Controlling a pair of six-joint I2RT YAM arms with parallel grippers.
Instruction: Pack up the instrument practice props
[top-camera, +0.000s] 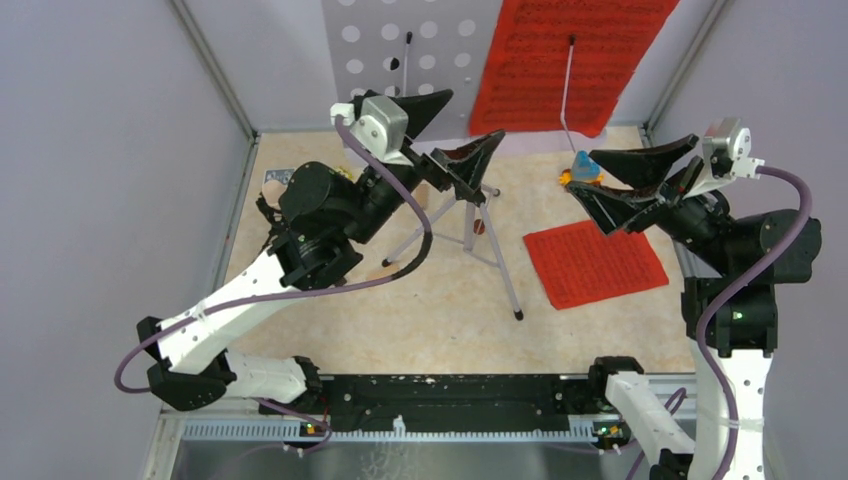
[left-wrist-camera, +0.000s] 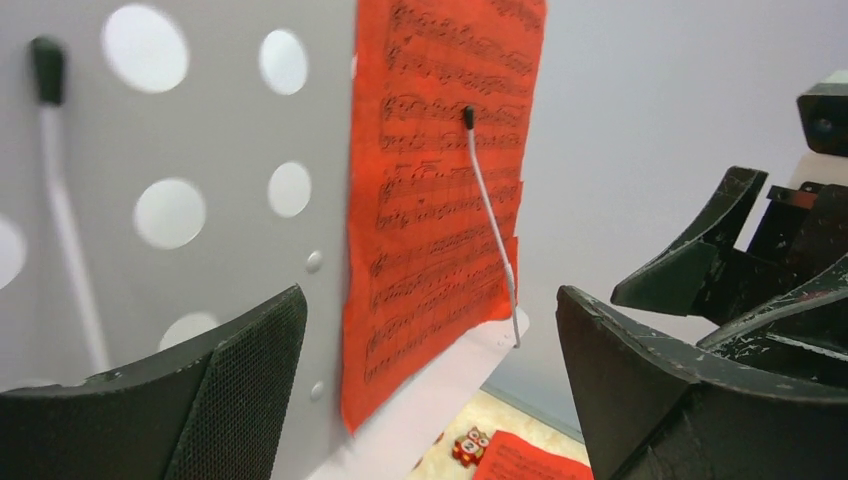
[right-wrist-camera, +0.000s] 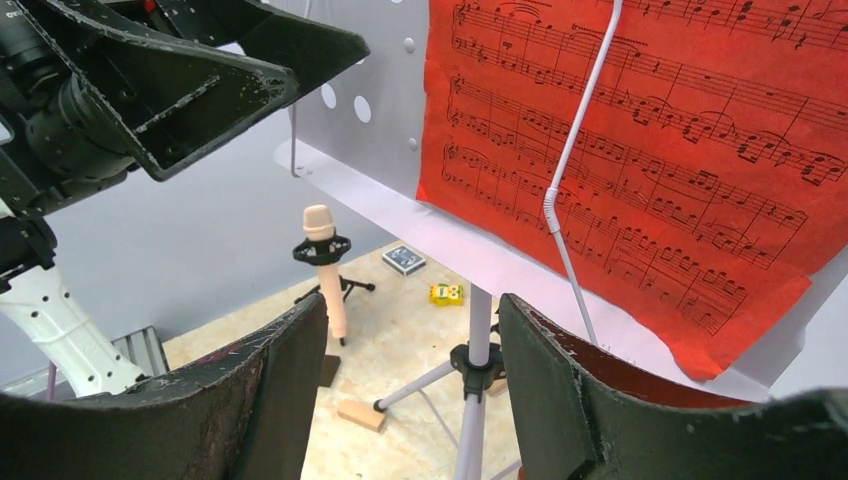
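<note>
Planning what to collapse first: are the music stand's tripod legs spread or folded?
Spread. The silver legs splay out over the table from the hub, holding the white desk upright with a red page on it.

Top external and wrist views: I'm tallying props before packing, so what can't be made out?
Top view: music desk, upper part cut off by the frame edge.
Right wrist view: beige microphone, stand base partly hidden by the right gripper.
Top view: loose red page, far edge partly covered by the right gripper.

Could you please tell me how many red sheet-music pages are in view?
2: one page upright on the music desk, one flat on the table; others may be hidden.
</note>
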